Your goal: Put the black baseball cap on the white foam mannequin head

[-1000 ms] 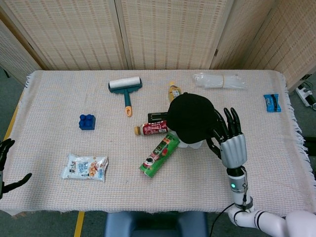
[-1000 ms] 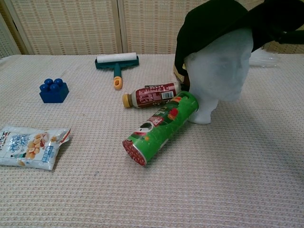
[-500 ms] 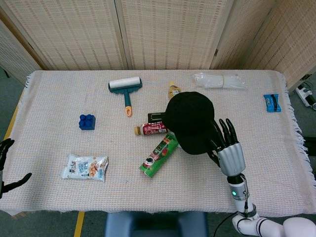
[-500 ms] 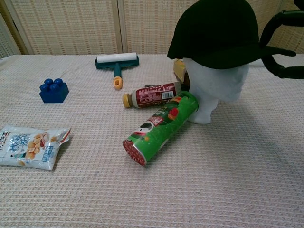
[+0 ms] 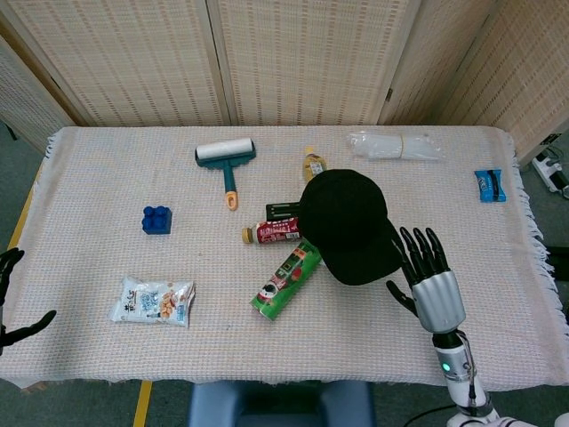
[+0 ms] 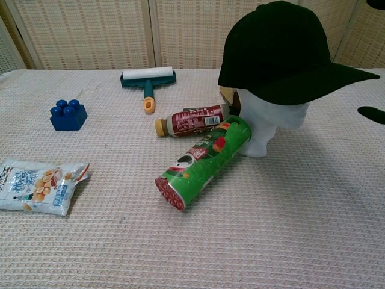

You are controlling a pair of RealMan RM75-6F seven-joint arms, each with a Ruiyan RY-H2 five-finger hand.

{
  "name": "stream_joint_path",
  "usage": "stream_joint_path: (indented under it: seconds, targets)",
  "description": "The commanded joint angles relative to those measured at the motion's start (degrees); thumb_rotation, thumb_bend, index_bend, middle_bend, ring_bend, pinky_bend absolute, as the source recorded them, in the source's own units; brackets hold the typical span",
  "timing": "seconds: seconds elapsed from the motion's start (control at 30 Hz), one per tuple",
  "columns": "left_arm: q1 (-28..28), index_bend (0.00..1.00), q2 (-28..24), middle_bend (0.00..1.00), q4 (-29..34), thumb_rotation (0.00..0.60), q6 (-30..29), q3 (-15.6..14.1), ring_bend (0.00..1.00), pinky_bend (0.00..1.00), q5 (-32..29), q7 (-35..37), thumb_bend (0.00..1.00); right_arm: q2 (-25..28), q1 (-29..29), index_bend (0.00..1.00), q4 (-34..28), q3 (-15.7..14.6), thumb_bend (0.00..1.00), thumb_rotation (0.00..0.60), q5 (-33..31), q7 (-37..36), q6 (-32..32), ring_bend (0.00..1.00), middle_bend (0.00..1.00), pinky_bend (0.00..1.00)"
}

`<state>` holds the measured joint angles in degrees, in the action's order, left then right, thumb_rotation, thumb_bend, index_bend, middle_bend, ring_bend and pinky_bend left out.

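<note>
Black baseball cap (image 6: 283,51) atop mannequin head (image 6: 267,123)

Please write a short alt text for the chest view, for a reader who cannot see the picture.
A black baseball cap sits on a white foam head standing on a cloth-covered table. Beside the head lie a green tube can and a red bottle, with a lint roller, blue block and snack bag further left.

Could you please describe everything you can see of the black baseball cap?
The black baseball cap looks like matte fabric, with a rounded crown and a stiff brim pointing to the right in the chest view. It sits low on the white foam mannequin head, covering all but the lower face. No hand touches it; the right hand is open just beside the brim.
</note>
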<state>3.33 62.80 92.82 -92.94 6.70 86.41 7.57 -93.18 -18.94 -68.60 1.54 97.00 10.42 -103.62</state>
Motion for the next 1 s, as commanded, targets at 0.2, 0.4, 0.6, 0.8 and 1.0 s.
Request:
stream_joint_path:
  seconds: [0.2, 0.4, 0.6, 0.8, 1.0]
  targets:
    - [-0.5, 0.13, -0.6, 0.14, 0.8, 0.6, -0.9, -0.9, 0.07, 0.19, 1.8, -0.7, 0.08, 12.2, 8.3, 0.0, -13.8, -5.6, 0.09, 0.6, -0.8, 4.5, 0.1, 0.0, 0.0, 0.0]
    - [0.4, 0.13, -1.8, 0.15, 1.1, 0.6, 3.4, -2.2, 0.07, 0.19, 0.7, -2.0, 0.08, 22.1, 12.6, 0.0, -25.3, -9.3, 0.09, 0.6, -6.0, 8.4, 4.9, 0.0, 0.0, 0.0]
    - [0.7, 0.15, -1.0, 0.15, -0.9, 0.6, 3.0, -3.7, 0.07, 0.18, 4.1, -6.4, 0.08, 27.2, 14.4, 0.0, -27.5, -9.0, 0.09, 0.6, -10.1, 4.0, 8.0, 0.0, 0.0, 0.0]
    - [0.8, 0.15, -0.7, 0.15, -0.9, 0.6, 3.8, -3.9, 0.07, 0.18, 3.7, -7.3, 0.08, 28.9, 14.3, 0.0, -28.4, -7.5, 0.1, 0.6, -11.5, 0.0, 10.1, 0.0, 0.0, 0.0]
    - [0.0, 0.15, -1.3, 0.16, -0.6, 0.6, 1.7, -5.0, 0.07, 0.18, 6.3, -7.8, 0.08, 29.0, 14.6, 0.0, -28.2, -6.7, 0.1, 0.6, -10.2, -0.6, 10.8, 0.0, 0.0, 0.0]
